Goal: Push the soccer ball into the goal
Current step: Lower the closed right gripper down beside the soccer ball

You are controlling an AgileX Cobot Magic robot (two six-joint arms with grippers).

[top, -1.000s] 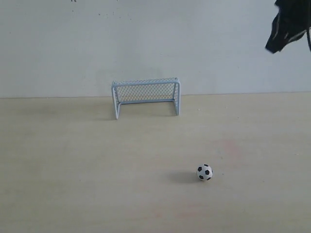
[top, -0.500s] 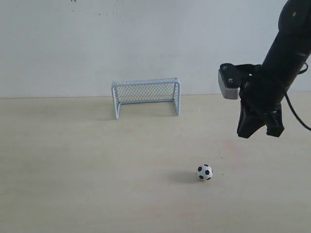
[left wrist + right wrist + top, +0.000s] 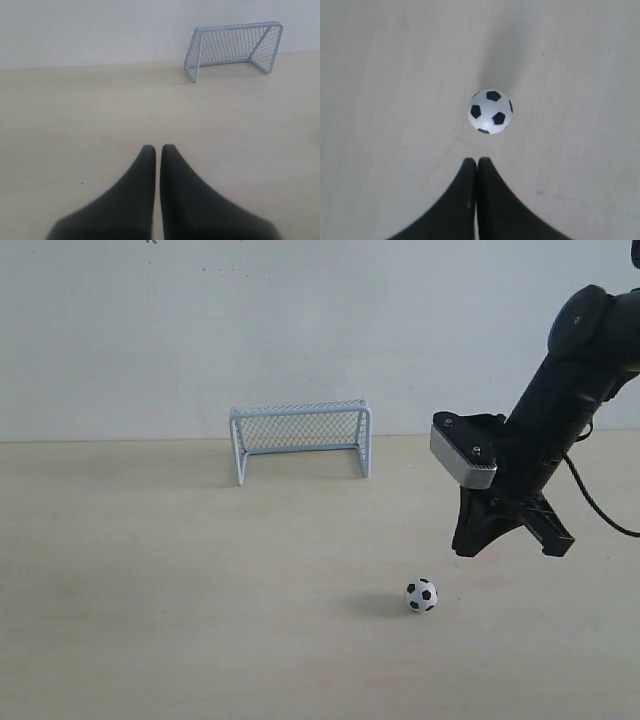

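**A:** ok so what's the right gripper doing?

**B:** Pinched closed with nothing in it, the two black fingers meet tip to tip. On its wrist cam the ball sits just past the tips, dead centre of the frame. It's close, but there's a strip of bare table between them, so no contact.

**A:** And on the outside cam?

**B:** The right arm comes in from the upper right edge, and the gripper hangs up and to the right of the ball. The ball's lower right of centre, on the pale wood, with a soft shadow to its left.

**A:** Where's the goal?

**B:** The goal is upper middle, at the back of the table near the wall, mouth facing the camera. It's well apart from the ball, and the ball's outside it.

**A:** Left gripper?

**B:** I only see it on its own wrist cam. The left gripper is closed too, just a hairline slit between the fingers, and empty. The goal sits in the upper right of that frame, well off from the tips.
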